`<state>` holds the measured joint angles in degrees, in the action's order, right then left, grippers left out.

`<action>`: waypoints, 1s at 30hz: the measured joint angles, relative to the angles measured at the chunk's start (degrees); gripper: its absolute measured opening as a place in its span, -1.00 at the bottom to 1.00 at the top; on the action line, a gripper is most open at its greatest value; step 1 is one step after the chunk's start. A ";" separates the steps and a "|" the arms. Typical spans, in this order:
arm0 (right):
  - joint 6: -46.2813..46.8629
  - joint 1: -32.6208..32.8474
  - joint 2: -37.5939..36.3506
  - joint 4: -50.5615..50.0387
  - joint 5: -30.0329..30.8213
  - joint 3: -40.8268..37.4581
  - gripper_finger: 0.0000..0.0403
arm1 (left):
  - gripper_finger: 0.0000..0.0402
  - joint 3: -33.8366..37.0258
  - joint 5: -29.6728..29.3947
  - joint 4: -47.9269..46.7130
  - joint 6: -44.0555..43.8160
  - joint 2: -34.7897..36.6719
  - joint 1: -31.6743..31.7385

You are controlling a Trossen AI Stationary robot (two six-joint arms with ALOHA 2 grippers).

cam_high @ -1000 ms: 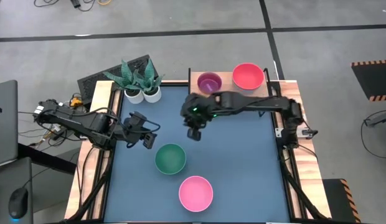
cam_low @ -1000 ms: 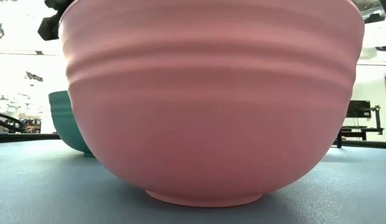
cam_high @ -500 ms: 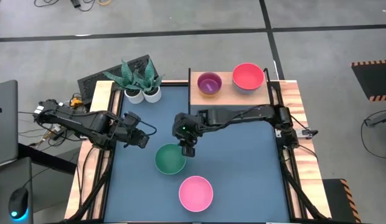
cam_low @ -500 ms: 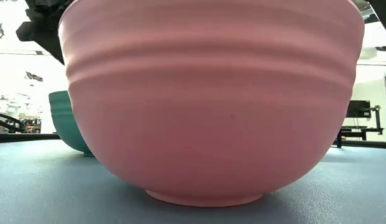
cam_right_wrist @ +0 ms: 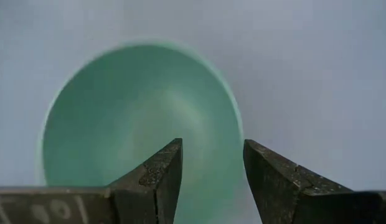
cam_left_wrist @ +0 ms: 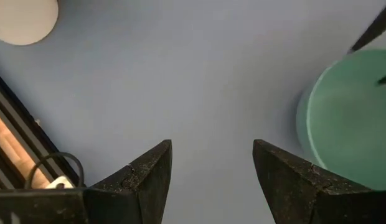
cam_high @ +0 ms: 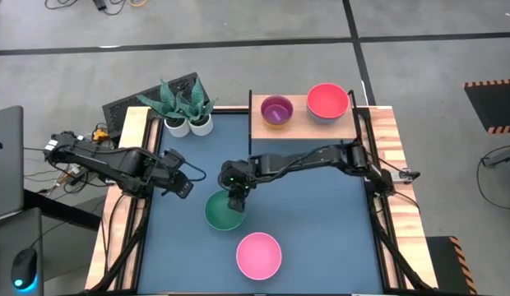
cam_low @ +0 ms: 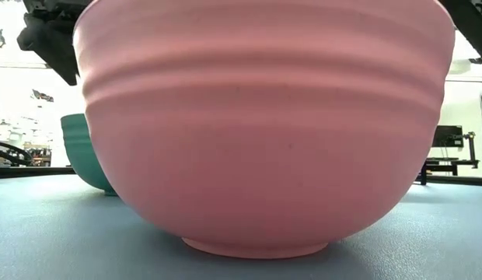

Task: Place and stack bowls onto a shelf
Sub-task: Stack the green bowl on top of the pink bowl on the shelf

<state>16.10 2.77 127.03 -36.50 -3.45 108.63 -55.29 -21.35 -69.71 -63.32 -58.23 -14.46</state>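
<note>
A green bowl (cam_high: 223,212) stands upright on the blue table, and a pink bowl (cam_high: 259,255) stands nearer the front edge. The pink bowl (cam_low: 264,124) fills the low view, with the green bowl (cam_low: 82,155) behind it. On the shelf (cam_high: 303,123) at the back sit a purple bowl (cam_high: 276,109) and a red bowl (cam_high: 327,100). My right gripper (cam_right_wrist: 211,165) is open and points down over the green bowl's (cam_right_wrist: 131,118) far-right rim, one finger over the inside and one over the outside. My left gripper (cam_left_wrist: 211,162) hovers open to the left of the green bowl (cam_left_wrist: 348,118).
Two white pots with plants (cam_high: 187,111) stand at the table's far left corner. Wooden rails (cam_high: 385,164) run along both sides of the table. Bare blue tabletop (cam_high: 321,214) lies to the right of the green and pink bowls.
My right gripper has moved from in front of the shelf toward the table's near left and has come over the green bowl's rim, lower than before. My left gripper has drawn back a little toward the left edge. The bowls have stayed in place.
</note>
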 joint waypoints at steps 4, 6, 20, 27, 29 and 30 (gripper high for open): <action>1.88 0.08 2.79 -1.32 0.60 -0.21 -0.02 | 0.04 0.00 -0.06 -0.29 1.97 0.03 0.00; 2.95 0.08 3.77 -2.30 0.60 -0.21 -0.03 | 0.04 0.00 -0.19 -0.31 3.05 0.01 -0.02; 3.56 0.08 1.34 -4.45 1.25 -0.06 -0.39 | 0.04 0.00 -1.95 -0.26 4.19 0.02 -0.02; 3.54 0.06 0.84 -5.09 3.99 -0.14 -0.37 | 0.04 0.00 -2.23 -0.03 3.31 0.01 -0.01; 3.84 0.06 0.82 -5.02 5.54 -0.14 -0.37 | 0.04 0.00 -2.39 -0.01 2.81 0.01 -0.01; 3.92 0.06 0.82 -5.05 6.45 -0.14 -0.37 | 0.04 0.00 -2.59 0.00 2.69 0.01 -0.01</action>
<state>20.03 2.83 127.85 -41.55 3.00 108.49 -55.29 -23.94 -69.71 -60.63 -58.22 -14.47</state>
